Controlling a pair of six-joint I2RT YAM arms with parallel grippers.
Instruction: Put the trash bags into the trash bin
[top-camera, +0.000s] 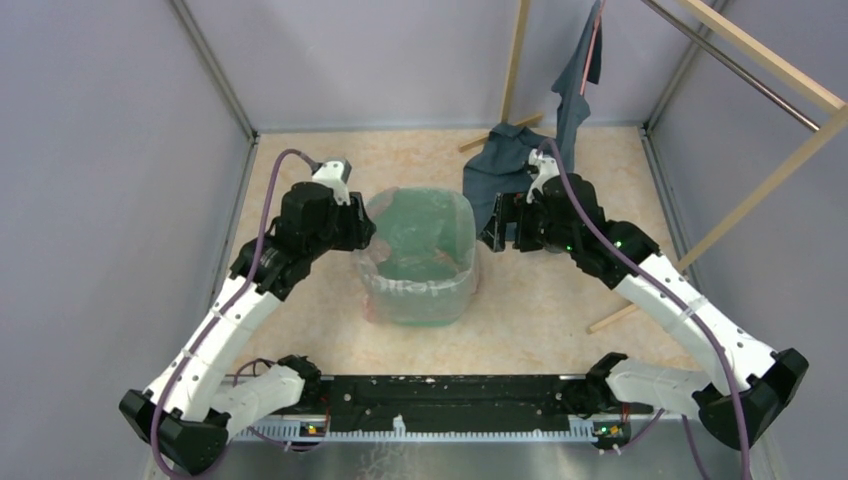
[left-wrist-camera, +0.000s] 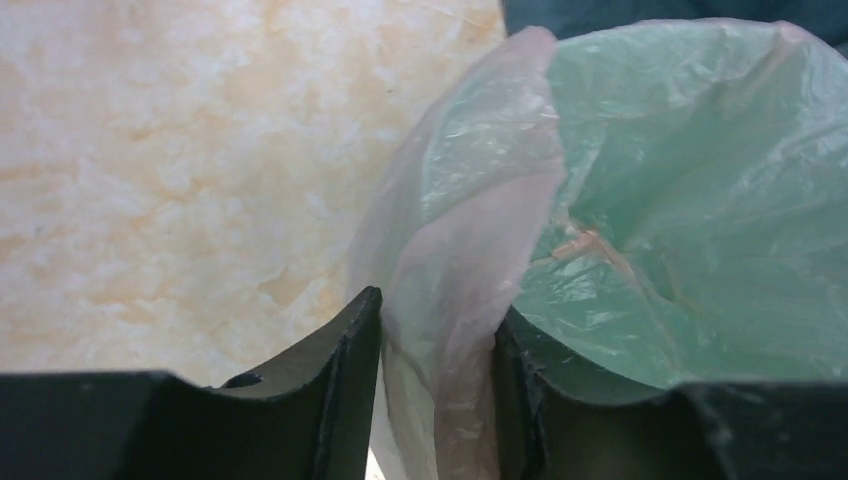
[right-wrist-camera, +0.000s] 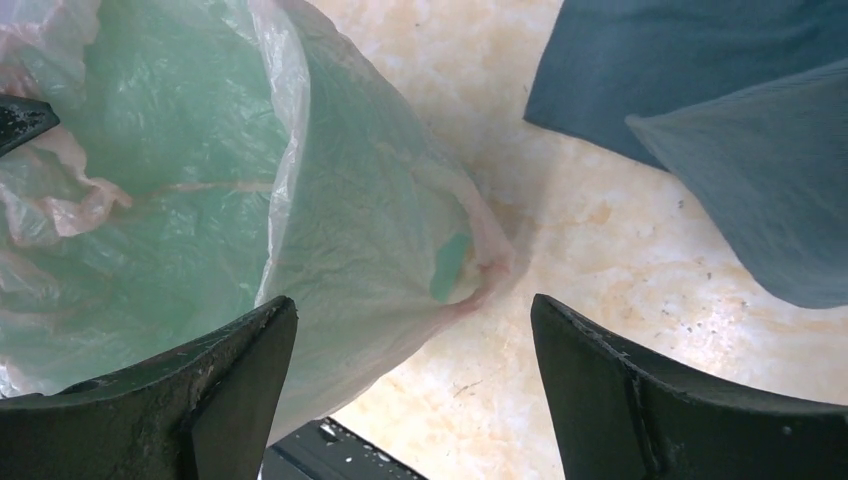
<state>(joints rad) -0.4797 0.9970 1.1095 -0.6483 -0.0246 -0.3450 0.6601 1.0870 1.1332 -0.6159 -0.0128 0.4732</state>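
The mint-green trash bin (top-camera: 420, 300) stands mid-table with the pale-pink trash bag (top-camera: 415, 235) lining it, its film folded out over the rim. My left gripper (top-camera: 362, 232) is at the bin's left rim, closing on a fold of the bag (left-wrist-camera: 455, 260), with bunched film filling the gap between the fingers. My right gripper (top-camera: 492, 232) is open and empty just beyond the bin's right rim; in the right wrist view the bag (right-wrist-camera: 340, 230) hangs over the bin's side between and ahead of its fingers. The bin's green wall (right-wrist-camera: 455, 262) shows through a gap in the film.
A dark blue-grey cloth garment (top-camera: 505, 165) lies behind the right gripper and hangs from a wooden frame (top-camera: 760, 60) at the back right; it shows in the right wrist view (right-wrist-camera: 700, 120). Grey walls enclose the table. A black rail (top-camera: 440, 400) runs along the near edge.
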